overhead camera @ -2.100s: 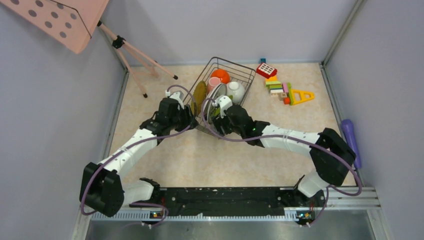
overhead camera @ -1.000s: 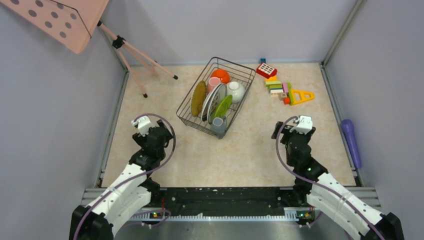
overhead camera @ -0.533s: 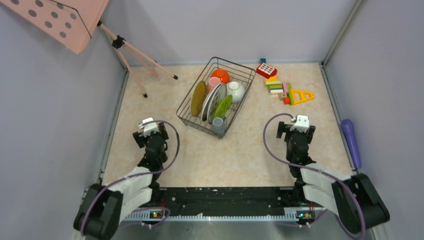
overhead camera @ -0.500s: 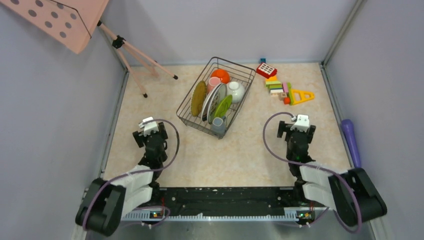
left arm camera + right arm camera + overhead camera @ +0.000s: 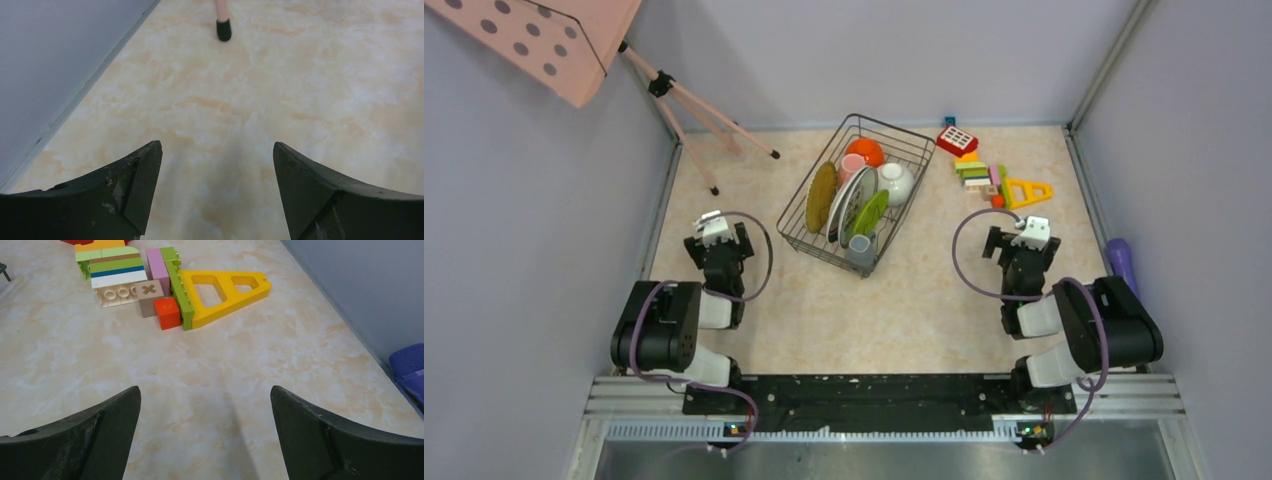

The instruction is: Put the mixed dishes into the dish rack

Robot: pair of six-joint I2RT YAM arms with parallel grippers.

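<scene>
On the table (image 5: 874, 320), we see the dish rack (image 5: 895, 129) at the far middle, loaded. The straw mat (image 5: 821, 196), white plate (image 5: 852, 198) and green plate (image 5: 870, 213) stand on edge, with the orange bowl (image 5: 864, 150), pink cup (image 5: 852, 165) and white cup (image 5: 896, 182) behind them. Our left gripper (image 5: 216, 150) hangs over bare table, well apart at the rack's near left, jaws spread and empty. Our right gripper (image 5: 205, 390), spread and empty too, sits near right, facing the toy blocks (image 5: 150, 285).

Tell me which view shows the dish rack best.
Top external: the whole dish rack is visible from above, dishes standing inside. Left wrist sees table, right wrist toy blocks; neither clearly shows the rack.
</scene>
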